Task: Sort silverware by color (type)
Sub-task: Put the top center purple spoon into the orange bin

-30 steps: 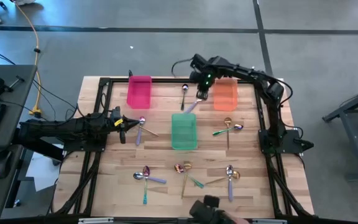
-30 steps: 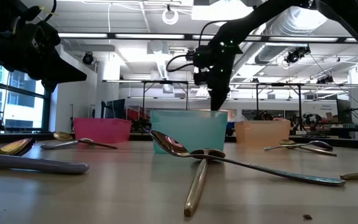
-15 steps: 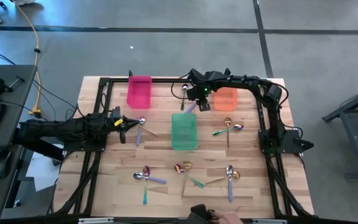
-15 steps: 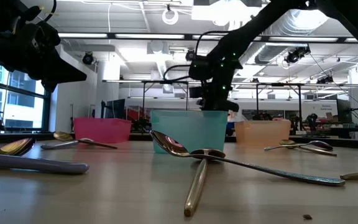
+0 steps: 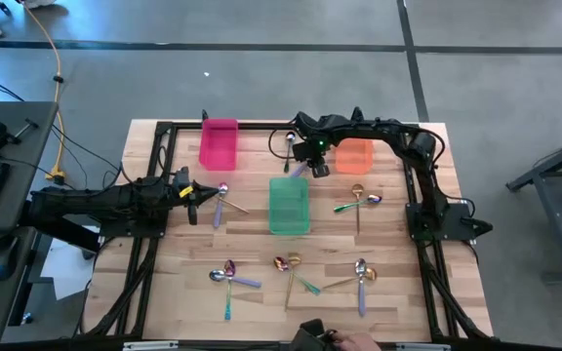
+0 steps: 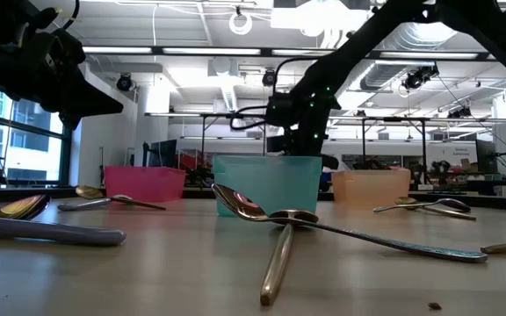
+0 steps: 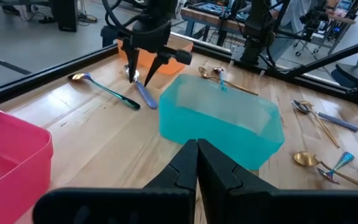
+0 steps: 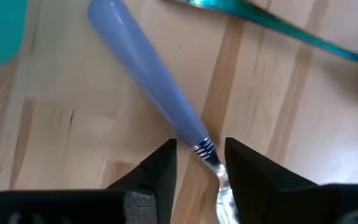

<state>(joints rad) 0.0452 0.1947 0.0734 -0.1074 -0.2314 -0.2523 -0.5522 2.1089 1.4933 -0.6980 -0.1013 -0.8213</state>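
So I've got the right gripper [image 8: 197,163] down at the back of the table, between the green bin [image 5: 288,205] and the orange bin [image 5: 354,154], fingers parted on either side of the neck of a purple-handled spoon [image 8: 148,87], right where the handle meets the metal. They look just beside it, not clamped, so I wouldn't call it held yet. My worry: that neck is thin and lying flat on the wood, so if I close a bit off centre it'll probably skid or pivot out instead of lifting, and the handle end sits very near the green bin's corner, so a pivot could knock it against the wall. There's also a teal-handled spoon [image 7: 104,91] lying just beside this one, and I could drag it along or nudge it by accident. The left gripper [image 7: 197,163] is closed on nothing and parked over the left side, pointing at the green bin, with the pink bin [image 5: 219,143] off to its side. The rest of the silverware is scattered: a pair near the left gripper [image 5: 221,203], a few by the orange bin [image 5: 358,202], and mixed piles along the front edge [image 5: 292,270], crossed over each other, which will be fiddly later
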